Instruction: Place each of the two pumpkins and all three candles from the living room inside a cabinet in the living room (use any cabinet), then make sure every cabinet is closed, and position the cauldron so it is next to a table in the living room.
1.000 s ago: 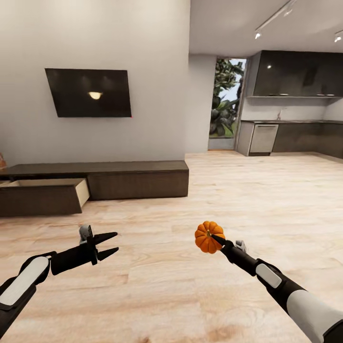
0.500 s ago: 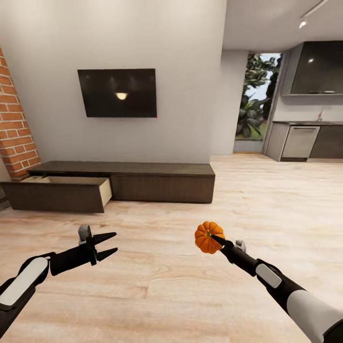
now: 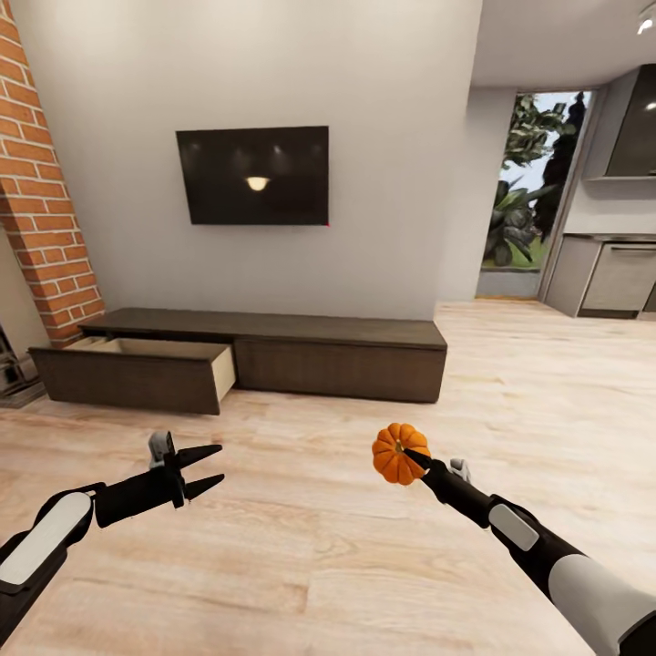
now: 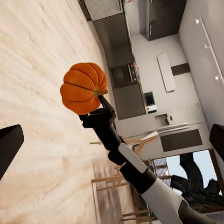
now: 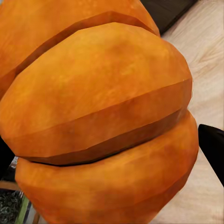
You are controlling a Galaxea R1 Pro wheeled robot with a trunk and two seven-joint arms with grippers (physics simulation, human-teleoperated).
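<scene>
Orange and ribbed, the pumpkin (image 3: 397, 453) is sitting clamped in the right gripper (image 3: 412, 457), whose black fingers are closing on it above the floor; in the right wrist view its segmented rind (image 5: 102, 121) is showing deep, dark grooves between broad lobes. In the left wrist view the same pumpkin (image 4: 84, 87) is appearing round with a short dark stem, held at the tip of the black-and-white right arm.

The left gripper (image 3: 202, 468) is hovering apart from the pumpkin, its two pointed black fingers spread and holding nothing.

Beneath both arms, the floor (image 3: 301, 565) is presenting pale wood planks with visible grain. Further ahead, the cabinet (image 3: 337, 351), a long, low dark-brown wood unit, is standing against a plain grey wall. Its left drawer (image 3: 137, 369) is standing pulled out, exposing a pale beige interior, while the right front is sitting flush. A flat black television (image 3: 253, 176) is hanging on the wall above the cabinet. A red brick column (image 3: 41, 200) is rising at the left, and grey kitchen units (image 3: 615, 278) are showing at the far right beside a window with greenery (image 3: 538, 191).
</scene>
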